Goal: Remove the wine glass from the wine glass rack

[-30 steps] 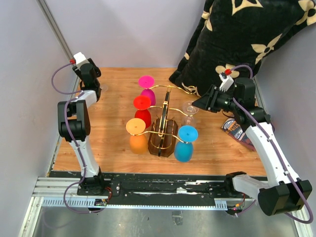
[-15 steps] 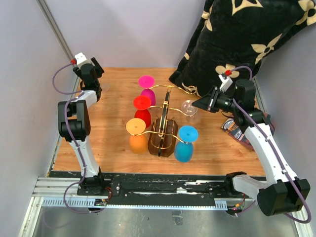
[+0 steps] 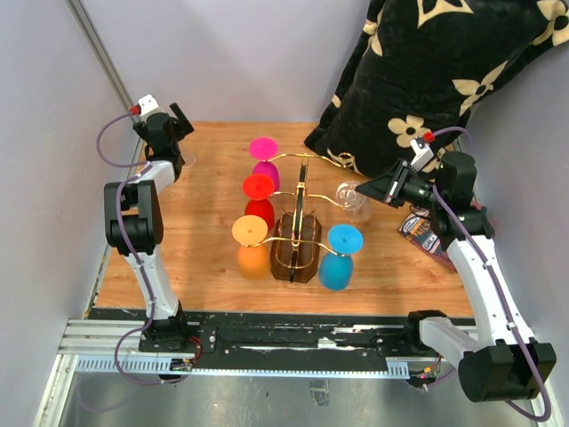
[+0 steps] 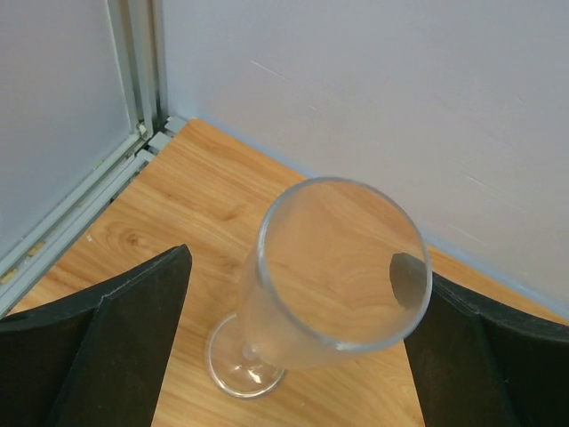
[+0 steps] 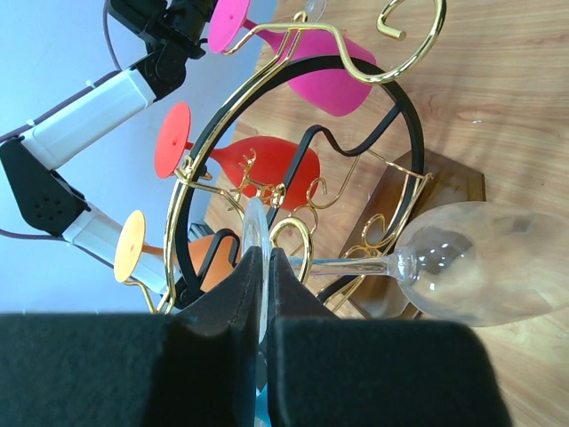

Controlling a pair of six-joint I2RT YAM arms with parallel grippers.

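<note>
The gold wire wine glass rack (image 3: 298, 222) with its dark brown base stands mid-table. My right gripper (image 3: 388, 188) is shut on the foot of a clear wine glass (image 3: 352, 197), held upside down at the rack's right side. In the right wrist view the gripper (image 5: 265, 255) pinches the foot edge-on. The stem of the clear glass (image 5: 356, 264) runs past a gold curl of the rack (image 5: 307, 233). My left gripper (image 3: 176, 124) is at the far left corner. It is open (image 4: 307, 267) around another clear glass (image 4: 338, 267) standing on the table, fingers apart from it.
Pink (image 3: 264, 160), red (image 3: 258, 197), orange (image 3: 252, 249) and blue (image 3: 338, 260) glasses hang on the rack. A black floral cushion (image 3: 444, 62) fills the back right. A dark packet (image 3: 418, 231) lies under the right arm. Walls close the left and back.
My right gripper has moved slightly to the right with the clear glass, drawing it outward along the rack's right arm. The left gripper has turned slightly at the corner.
</note>
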